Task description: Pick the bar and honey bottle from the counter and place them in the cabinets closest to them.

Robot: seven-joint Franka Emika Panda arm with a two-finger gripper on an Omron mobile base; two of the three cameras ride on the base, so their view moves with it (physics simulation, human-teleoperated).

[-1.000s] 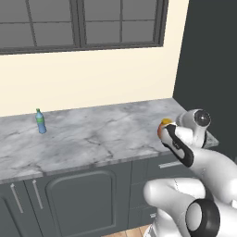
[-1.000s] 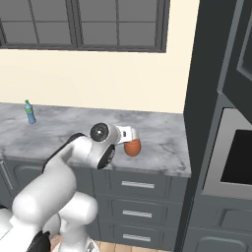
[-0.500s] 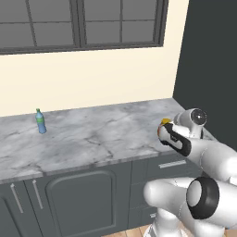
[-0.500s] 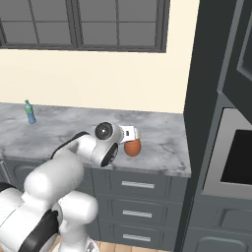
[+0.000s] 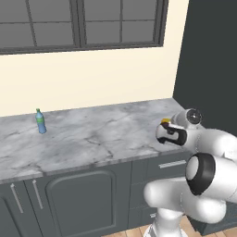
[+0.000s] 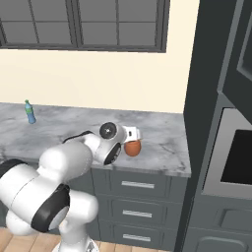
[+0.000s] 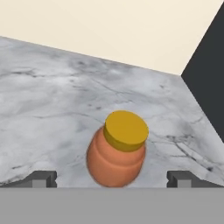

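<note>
Gripper (image 7: 111,178) advanced – one honey bottle (image 7: 117,150) ahead of fingertips.

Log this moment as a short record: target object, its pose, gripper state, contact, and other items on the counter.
target: honey bottle, orange-brown with a yellow cap
pose: upright on the counter, near its right end beside the tall dark cabinet
gripper: gripper open, fingers spread wide with the bottle ahead of them
contact: none visible; gaps show between bottle and both fingers
other items: slim blue bottle standing far to the left, near the wall
bar: cannot be made out in these views
</note>
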